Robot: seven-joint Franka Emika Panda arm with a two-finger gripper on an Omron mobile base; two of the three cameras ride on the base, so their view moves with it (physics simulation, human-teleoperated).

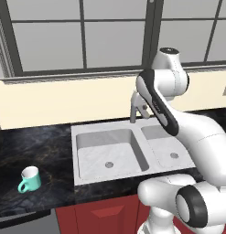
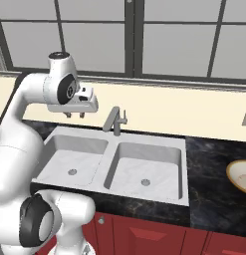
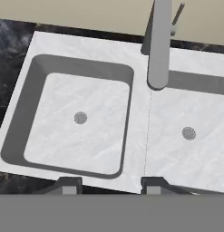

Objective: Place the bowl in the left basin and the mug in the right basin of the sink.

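The teal mug (image 1: 29, 179) stands upright on the dark counter, left of the sink (image 1: 115, 124). At the far right edge of the counter lies the cream bowl (image 2: 239, 177), partly cut off by the frame. My gripper (image 2: 75, 114) hangs high above the sink's back left part, open, with nothing between its fingertips (image 3: 70, 186). Below it lie the squarish left basin (image 3: 79, 136) and the equally wide right basin (image 3: 195, 113), both bare down to their grey drains. My gripper (image 3: 111, 186) looks down over the divider between them.
A grey faucet (image 3: 158, 45) rises at the sink's back middle, close to the right of my hand. Dark marbled counter (image 1: 36, 146) runs on both sides of the sink. A window and cream wall stand behind; red cabinets (image 2: 144, 234) sit below.
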